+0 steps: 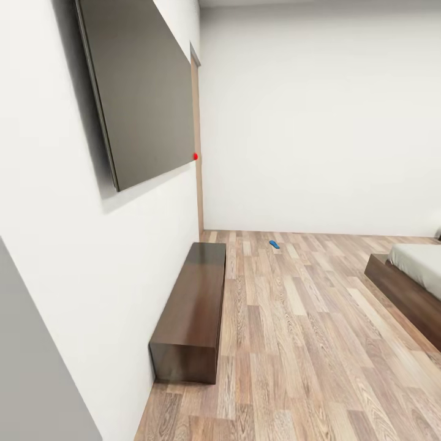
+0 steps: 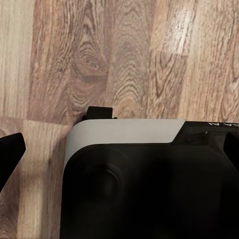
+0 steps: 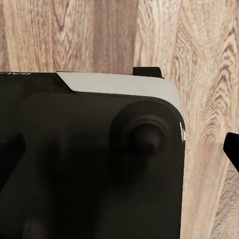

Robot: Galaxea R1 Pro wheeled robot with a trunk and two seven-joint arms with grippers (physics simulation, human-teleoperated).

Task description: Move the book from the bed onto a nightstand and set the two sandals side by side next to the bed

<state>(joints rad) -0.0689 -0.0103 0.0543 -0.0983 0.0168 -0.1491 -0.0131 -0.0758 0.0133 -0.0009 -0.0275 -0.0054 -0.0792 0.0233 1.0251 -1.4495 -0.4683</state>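
Sandal (image 1: pixel 274 244) lies on the floor (image 1: pixel 294 331) near the far wall — bed (image 1: pixel 416 275) at right — and my pincers are open and empty.

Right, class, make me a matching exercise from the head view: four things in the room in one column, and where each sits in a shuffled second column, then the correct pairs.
Things:
1. sandal
2. bench
3. dark panel
4. bed

Places:
A. mounted on the white wall at the view's left
B. on the floor along the foot of that wall
C. at the view's right edge, only its corner showing
D. alone on the wood floor near the far wall

Pairs: 1-D, 2-B, 3-A, 4-C
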